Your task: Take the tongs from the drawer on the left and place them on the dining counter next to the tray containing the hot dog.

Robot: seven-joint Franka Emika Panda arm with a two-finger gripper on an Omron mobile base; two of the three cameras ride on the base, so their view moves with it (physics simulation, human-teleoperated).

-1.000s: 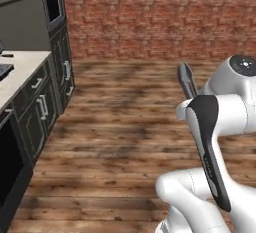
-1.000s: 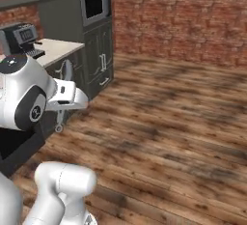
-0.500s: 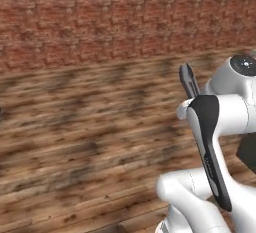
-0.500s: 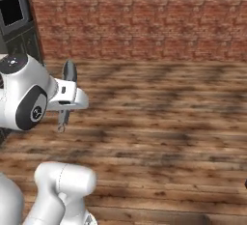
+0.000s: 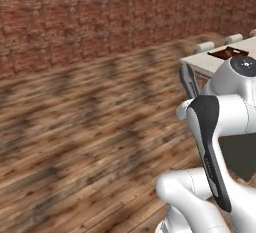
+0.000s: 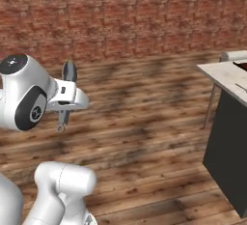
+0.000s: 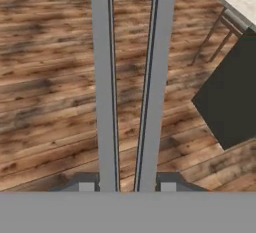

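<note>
Gripper (image 7: 127, 187) fingers are squeezing the tongs (image 7: 131, 77) from both sides, so the two grey arms are sticking straight out in front of the hand. The robot is holding them up high over the wood floor (image 5: 75, 142), likely so they are not bumping into anything on the way. The counter (image 6: 226, 77) is showing on the right, with the tray (image 5: 228, 54) sitting on top, far off. The tongs are not there yet.
</note>
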